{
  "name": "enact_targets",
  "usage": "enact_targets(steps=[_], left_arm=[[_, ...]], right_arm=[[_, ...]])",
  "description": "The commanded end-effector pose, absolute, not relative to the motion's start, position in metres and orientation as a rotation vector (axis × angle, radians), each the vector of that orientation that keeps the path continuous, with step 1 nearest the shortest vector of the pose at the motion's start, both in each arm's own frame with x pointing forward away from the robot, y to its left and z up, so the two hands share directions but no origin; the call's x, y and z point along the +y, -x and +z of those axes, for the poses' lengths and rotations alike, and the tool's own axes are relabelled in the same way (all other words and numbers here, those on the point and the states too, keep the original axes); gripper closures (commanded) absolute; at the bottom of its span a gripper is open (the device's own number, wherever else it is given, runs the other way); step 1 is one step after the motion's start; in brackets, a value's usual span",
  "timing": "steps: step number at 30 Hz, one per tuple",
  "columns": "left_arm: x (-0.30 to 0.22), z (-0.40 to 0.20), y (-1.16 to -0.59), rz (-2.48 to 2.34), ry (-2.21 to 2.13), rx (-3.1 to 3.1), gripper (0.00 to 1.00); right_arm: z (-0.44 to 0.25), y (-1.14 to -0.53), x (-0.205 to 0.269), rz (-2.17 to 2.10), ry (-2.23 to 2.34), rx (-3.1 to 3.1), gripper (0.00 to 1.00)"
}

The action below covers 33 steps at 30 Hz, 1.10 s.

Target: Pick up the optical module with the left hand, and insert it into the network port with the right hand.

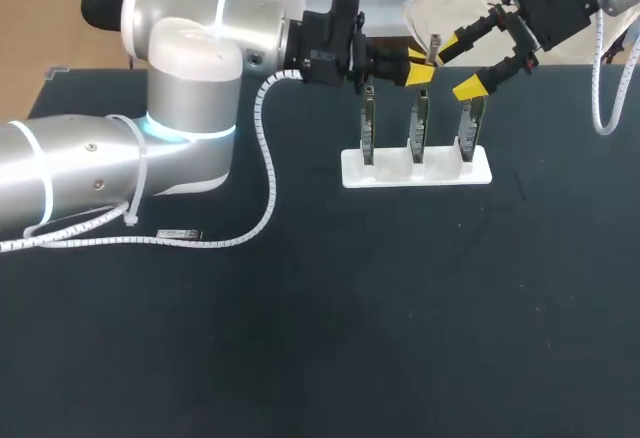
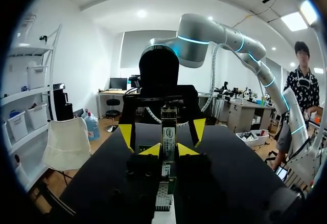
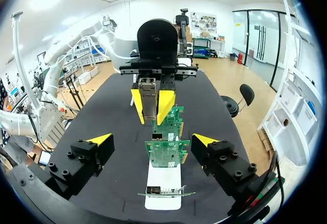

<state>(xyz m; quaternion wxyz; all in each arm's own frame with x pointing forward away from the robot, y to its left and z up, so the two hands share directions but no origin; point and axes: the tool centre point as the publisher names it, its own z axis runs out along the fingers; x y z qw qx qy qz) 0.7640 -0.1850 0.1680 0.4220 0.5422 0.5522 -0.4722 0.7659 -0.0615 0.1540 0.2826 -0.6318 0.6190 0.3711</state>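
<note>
Optical module (image 3: 147,100): slim silver bar, seemingly labelled, pinched in left hand (image 1: 418,65).

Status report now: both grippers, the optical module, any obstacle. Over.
Left gripper shut on optical module, above the card stand. Right gripper open, facing it, not yet touching module. Second module lies by left arm, out of the way.
</note>
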Motion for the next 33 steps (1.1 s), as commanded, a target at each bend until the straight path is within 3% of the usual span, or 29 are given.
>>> enact_targets(steps=[1, 33], left_arm=[[-0.1871, 0.165, -0.7659, -1.198, -1.358, 1.386, 1.0], [-0.1865, 0.1621, -0.7651, -1.206, -1.349, 1.381, 1.0]], right_arm=[[0.1536, -0.7648, -0.0617, 0.991, 1.69, 1.655, 0.0], [0.1536, -0.7648, -0.0617, 0.991, 1.69, 1.655, 0.0]])
